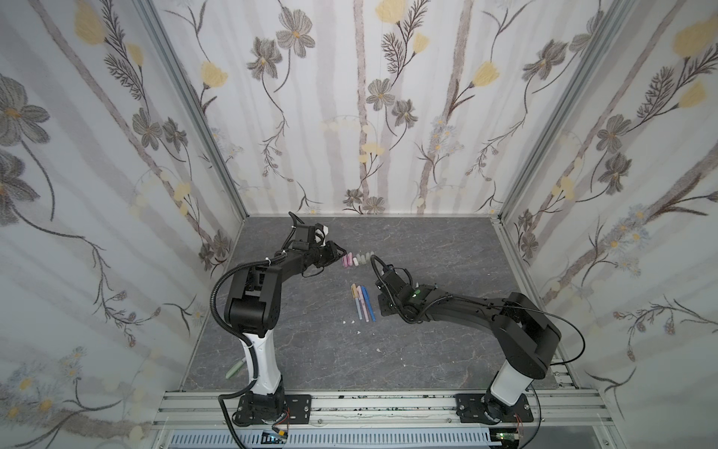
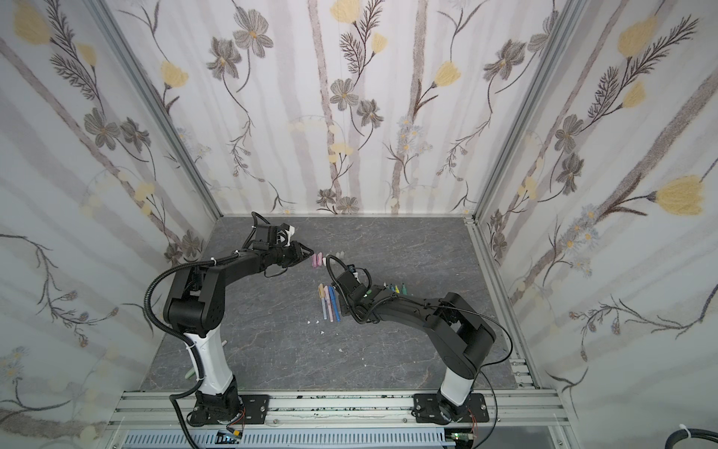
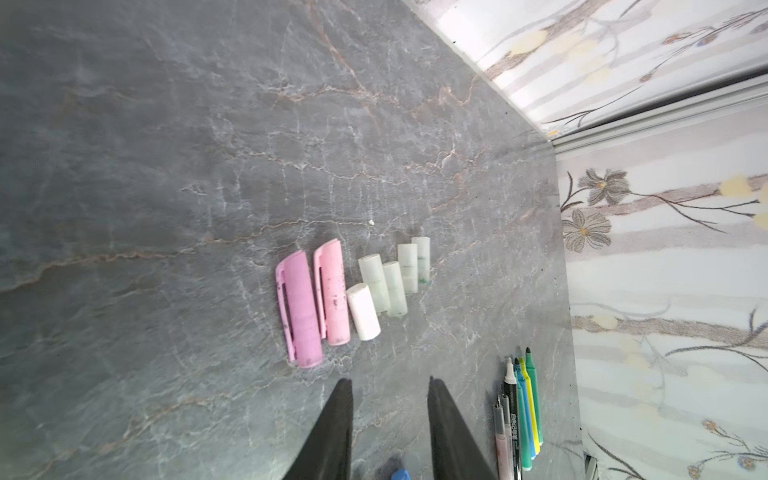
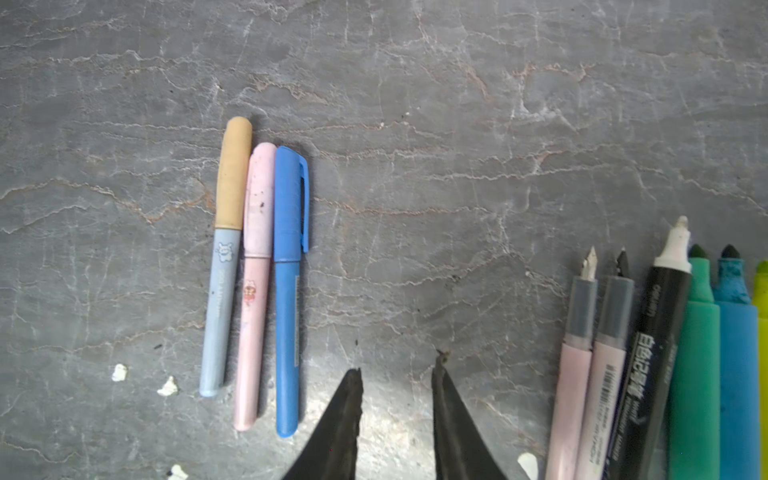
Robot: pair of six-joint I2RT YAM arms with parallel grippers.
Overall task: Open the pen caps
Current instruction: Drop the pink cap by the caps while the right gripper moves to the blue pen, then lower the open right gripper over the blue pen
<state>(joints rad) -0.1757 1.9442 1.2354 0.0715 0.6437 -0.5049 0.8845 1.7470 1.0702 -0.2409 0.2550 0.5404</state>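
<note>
Abt 2/3 done: 7 caps [image 3: 365, 311] off ahead of left tool [image 3: 388, 380]; bare pens [image 4: 656, 353] beside right tool [image 4: 397, 363], 3 capped pens [image 4: 257, 270] ahead. Both tools apart, empty.

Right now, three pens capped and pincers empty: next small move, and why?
Probably slide the right pincer sideways over the blue pen and close on its barrel: it lies nearest of the three capped pens, and the pincer is open, empty, just beside them.

I see my left fingers [image 2: 305, 251] close to the pink caps [image 2: 315, 259]; capped pens [image 2: 330, 304] lie side by side on the surface [image 2: 272, 346]; my right arm [image 2: 423, 311] partly covers uncapped markers [image 2: 395, 288].
</note>
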